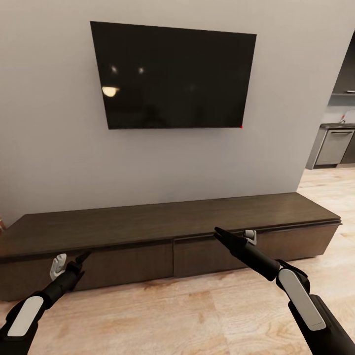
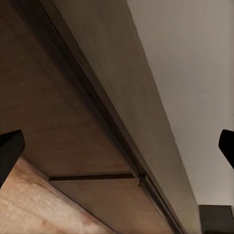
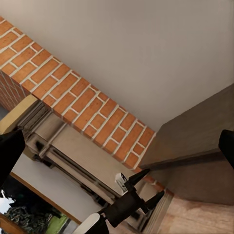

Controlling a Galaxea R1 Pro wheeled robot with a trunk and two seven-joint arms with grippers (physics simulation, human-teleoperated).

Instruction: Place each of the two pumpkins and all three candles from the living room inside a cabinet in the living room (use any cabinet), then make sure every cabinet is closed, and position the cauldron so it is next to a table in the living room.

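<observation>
Wall point(image 1: 54, 123) carries a dark television point(image 1: 172, 74). Below runs the cabinet point(image 1: 162, 222), long and low on the wood floor point(image 1: 172, 315), its 2 visible fronts shut. Left tool point(image 1: 74, 261) and right tool point(image 1: 229, 237), both with fingers spread, point at those fronts.

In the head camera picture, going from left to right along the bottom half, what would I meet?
Left claw → seam between the cabinet fronts → right claw → cabinet's right end → kitchen appliance far off.
</observation>
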